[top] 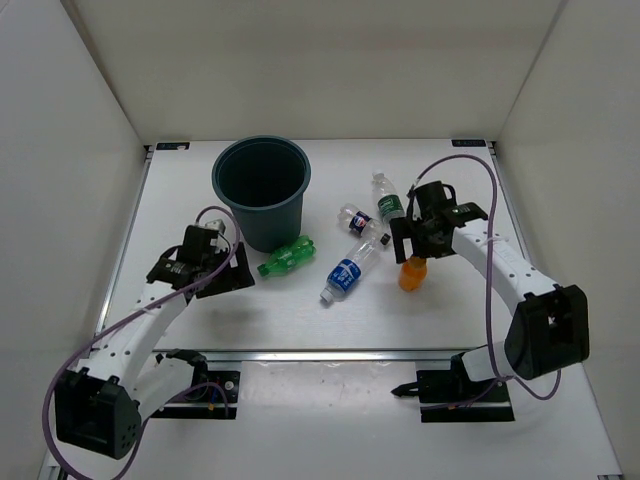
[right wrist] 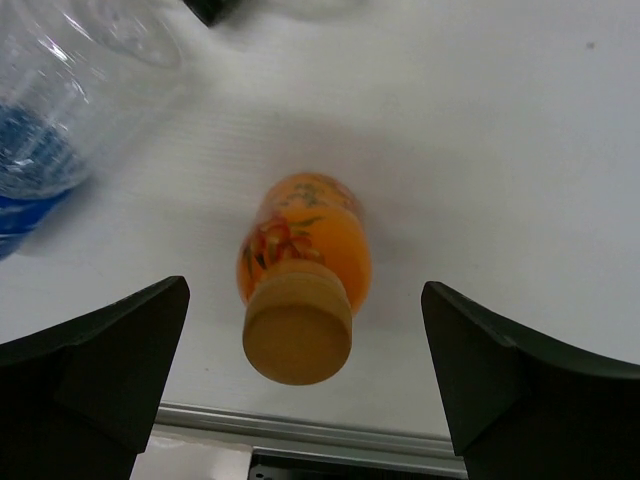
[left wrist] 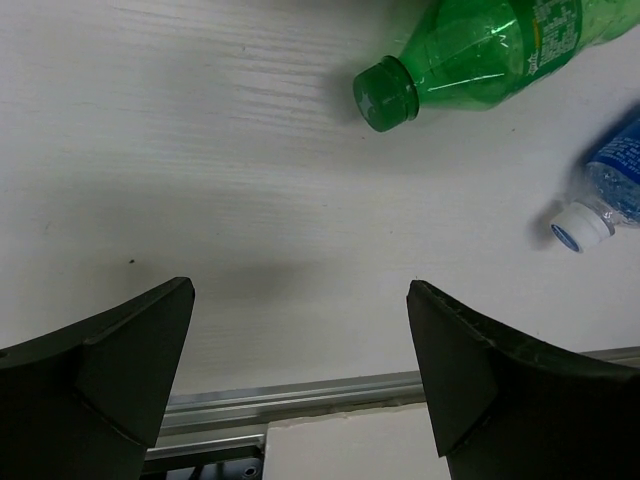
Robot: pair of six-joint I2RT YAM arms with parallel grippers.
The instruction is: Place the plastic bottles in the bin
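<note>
On the left of the table [top: 300,320], the left gripper [left wrist: 298,288] hangs with jaws wide, the green bottle [left wrist: 480,50] lying ahead of them, near the bin [top: 270,225]. Rightward, the right gripper [right wrist: 306,288] spreads its jaws wide above the upright orange bottle [right wrist: 300,250], centred beneath the gap.

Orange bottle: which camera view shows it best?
Right wrist view: the orange bottle fills the centre, upright, cap toward the camera, label visible, standing between the open jaws and untouched. The top view shows it only small, just below the right gripper. The left wrist view does not show it.
</note>
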